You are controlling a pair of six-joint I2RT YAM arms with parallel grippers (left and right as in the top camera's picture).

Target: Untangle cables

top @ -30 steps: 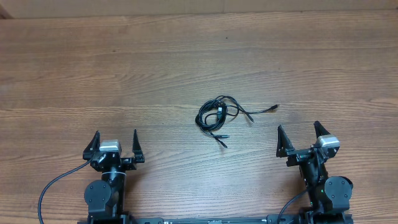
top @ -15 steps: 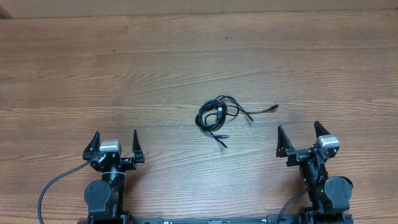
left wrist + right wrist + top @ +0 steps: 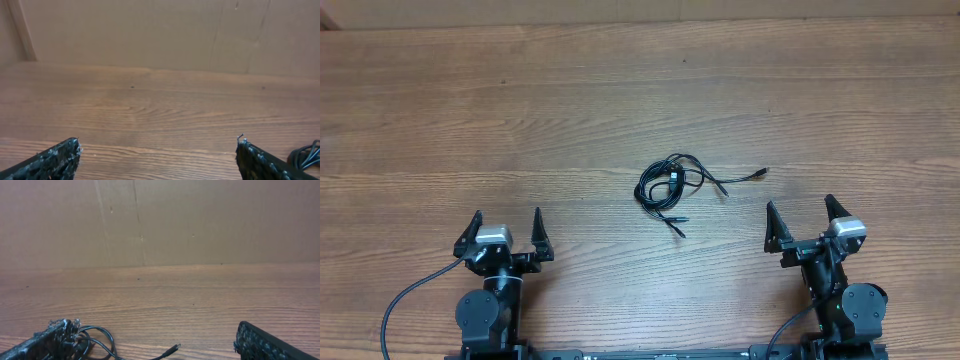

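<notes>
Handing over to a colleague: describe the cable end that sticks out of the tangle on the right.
On the wooden table, a small tangle of black cables lies near the middle. One thin strand runs out of its right side toward the right tool, ending in a plug. It alone lies well clear of the knot; the other ends stay close.

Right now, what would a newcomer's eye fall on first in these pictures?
The small black tangle of cables lies near the middle of the wooden table, with one loose plug end trailing off to its right. At the near edge, the left gripper and right gripper sit open, one to each side, both well apart from the cables.
</notes>
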